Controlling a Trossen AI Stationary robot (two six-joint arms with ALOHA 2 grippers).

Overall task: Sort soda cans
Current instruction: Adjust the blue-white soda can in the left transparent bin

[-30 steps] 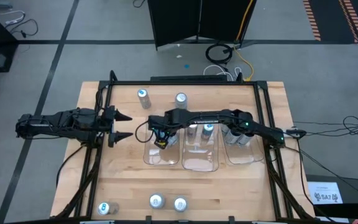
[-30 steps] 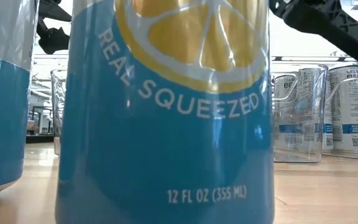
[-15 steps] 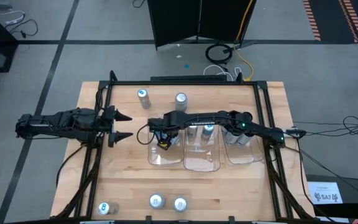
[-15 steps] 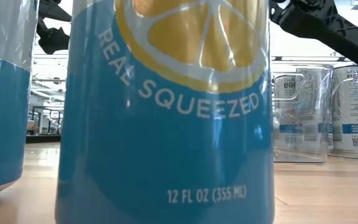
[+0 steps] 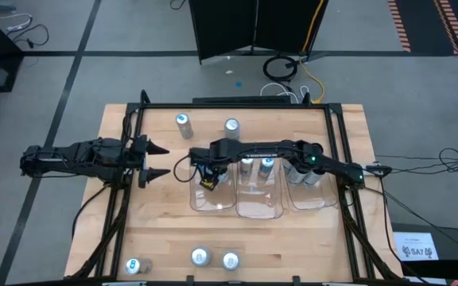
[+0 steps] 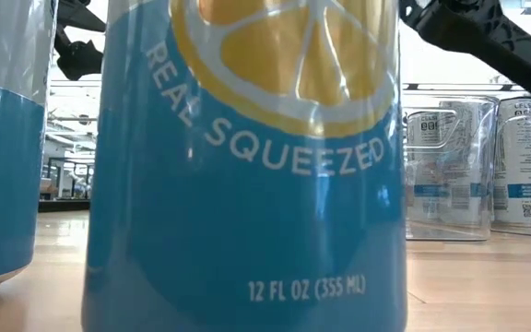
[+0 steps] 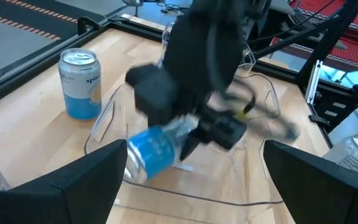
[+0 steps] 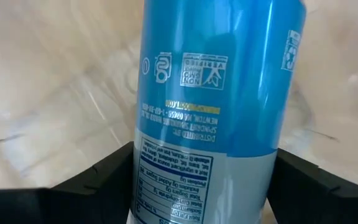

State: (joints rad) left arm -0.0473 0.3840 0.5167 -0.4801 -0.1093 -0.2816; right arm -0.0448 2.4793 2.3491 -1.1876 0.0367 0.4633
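My right gripper [image 5: 207, 181] reaches down into the leftmost of three clear trays [image 5: 213, 202] and is shut on a blue and silver soda can [image 7: 151, 152]. My left gripper [image 5: 156, 161] waits open at the table's left, pointing toward that tray. Two cans [image 5: 183, 125] [image 5: 231, 127] stand at the far side. Three more [image 5: 136, 266] [image 5: 199, 257] [image 5: 230, 260] stand at the near edge. Other cans stand in the middle tray [image 5: 258, 168] and the right tray [image 5: 304, 173]. My right gripper has the blue can's round body [image 8: 166, 186] between its two fingers [image 8: 98, 180], toward the can's white end. The fingers come from above, slanting down, and lie across the can. The can sits tilted inside the left tray; whether its lower end rests on the tray floor I cannot tell.
A blue lemon-printed can [image 6: 247, 184] fills the low view, with another [image 6: 3, 138] beside it. A black rail frame [image 5: 340, 159] borders the table. Bare wood [image 5: 173, 230] lies between the trays and the near cans.
My right arm has dipped a little over the left tray and come back up to about where it was. The left arm has kept still.
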